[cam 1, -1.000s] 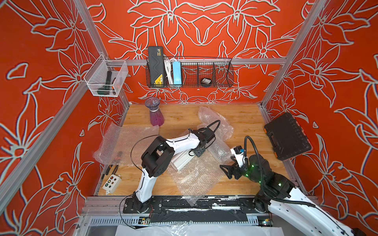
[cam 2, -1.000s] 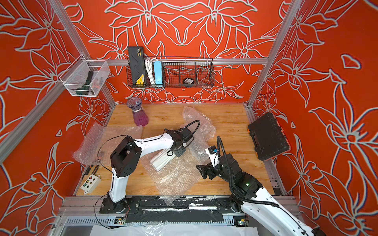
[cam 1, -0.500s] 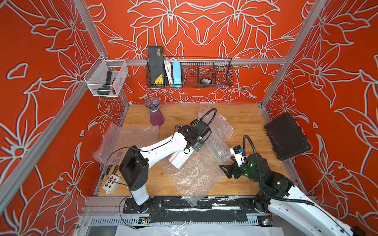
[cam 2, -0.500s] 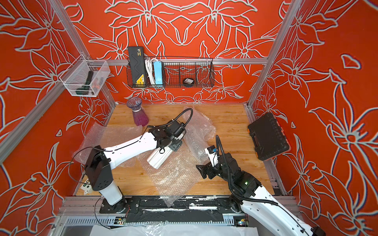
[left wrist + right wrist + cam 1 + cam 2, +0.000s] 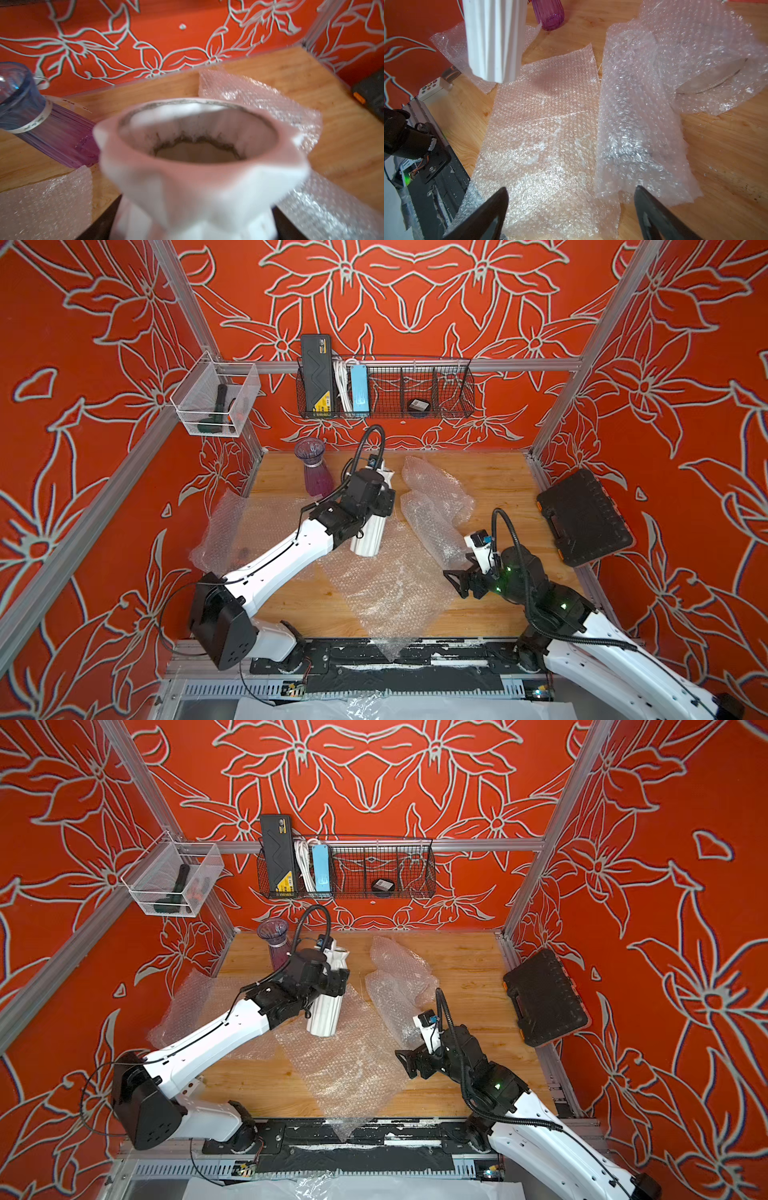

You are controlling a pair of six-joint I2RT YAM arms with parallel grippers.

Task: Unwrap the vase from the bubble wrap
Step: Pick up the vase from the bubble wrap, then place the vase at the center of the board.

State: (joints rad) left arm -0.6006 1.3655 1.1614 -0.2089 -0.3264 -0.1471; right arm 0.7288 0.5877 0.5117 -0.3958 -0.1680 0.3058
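Jaws of my left gripper [image 5: 380,506] are clamped, fairly wide apart, around the narrow neck of the white ribbed vase [image 5: 366,537], just below its flared mouth [image 5: 187,122]. The vase hangs mouth up with its base off the table. It is bare of any covering and sits above the far end of a flat sheet [image 5: 382,593] of bubble wrap that runs from mid-table to the near edge and overhangs it. In the right wrist view the vase's base [image 5: 492,41] throws a shadow on that sheet. A crumpled sheet [image 5: 434,506] lies to the right of the vase, stretching from far toward near. A third sheet [image 5: 249,526] lies on the left, partly under my left arm. My right gripper [image 5: 459,570] hovers at the near right with its jaws spread wide and nothing between them. It is above the spot where the near end of the crumpled sheet meets the flat one. A purple glass vase [image 5: 318,481] stands upright at the far left of the wooden table [image 5: 498,485], just left of my left gripper. A black case [image 5: 582,518] sits at the right edge.
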